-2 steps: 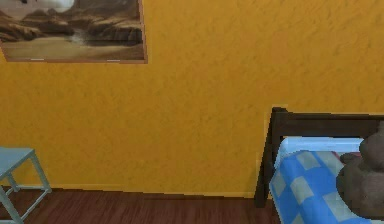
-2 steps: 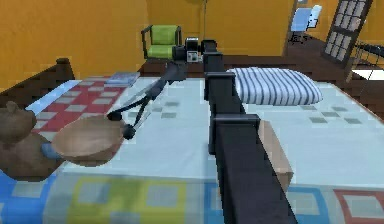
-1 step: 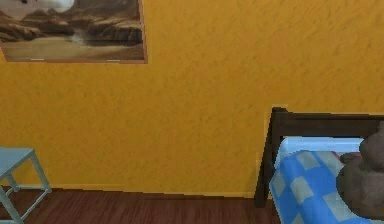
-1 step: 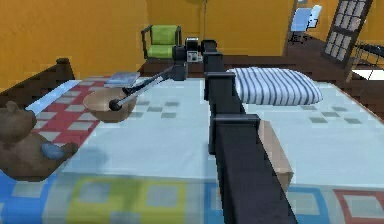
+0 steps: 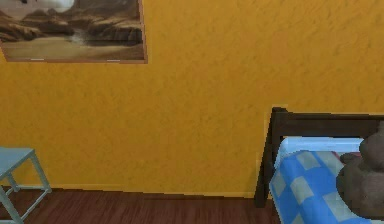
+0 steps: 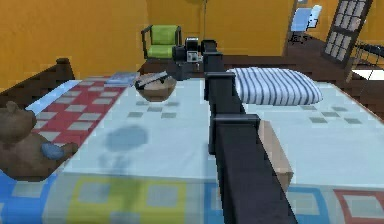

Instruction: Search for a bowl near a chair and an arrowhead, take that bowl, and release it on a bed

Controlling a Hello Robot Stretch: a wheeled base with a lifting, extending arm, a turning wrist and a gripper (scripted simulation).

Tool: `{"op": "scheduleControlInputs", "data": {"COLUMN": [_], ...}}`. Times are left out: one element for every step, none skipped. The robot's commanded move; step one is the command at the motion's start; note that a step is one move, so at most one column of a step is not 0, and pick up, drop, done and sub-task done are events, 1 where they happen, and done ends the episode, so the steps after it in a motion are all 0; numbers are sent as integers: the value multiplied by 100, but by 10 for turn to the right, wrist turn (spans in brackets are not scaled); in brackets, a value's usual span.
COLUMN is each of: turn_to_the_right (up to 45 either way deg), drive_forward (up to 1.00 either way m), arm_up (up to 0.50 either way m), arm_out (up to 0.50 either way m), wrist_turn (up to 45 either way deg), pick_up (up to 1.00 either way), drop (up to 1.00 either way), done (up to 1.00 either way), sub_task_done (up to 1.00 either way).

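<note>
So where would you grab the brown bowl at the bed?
Take the bowl by its rim, coming from above. It looks mouth-up, so the thin rim faces up and fits between the jaws; the rounded underside would likely slip. The teddy bear and pillow lie well aside.

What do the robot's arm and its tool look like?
The arm is a dark, square-sided bar built of stepped sections. At its far end sit two small white squares with black marks, and left of them the tool: a dark body with two thin fingers.
</note>
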Motion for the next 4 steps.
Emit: {"op": "scheduleControlInputs", "data": {"turn_to_the_right": [0, 0, 0, 0], "drive_forward": [0, 0, 0, 0], "arm_up": [0, -4, -32, 0], "arm_out": [0, 0, 0, 0], "wrist_turn": [330, 0, 0, 0], "pick_up": [0, 0, 0, 0], "drop": [0, 0, 0, 100], "done": [0, 0, 0, 0], "sub_task_done": [0, 0, 0, 0]}}
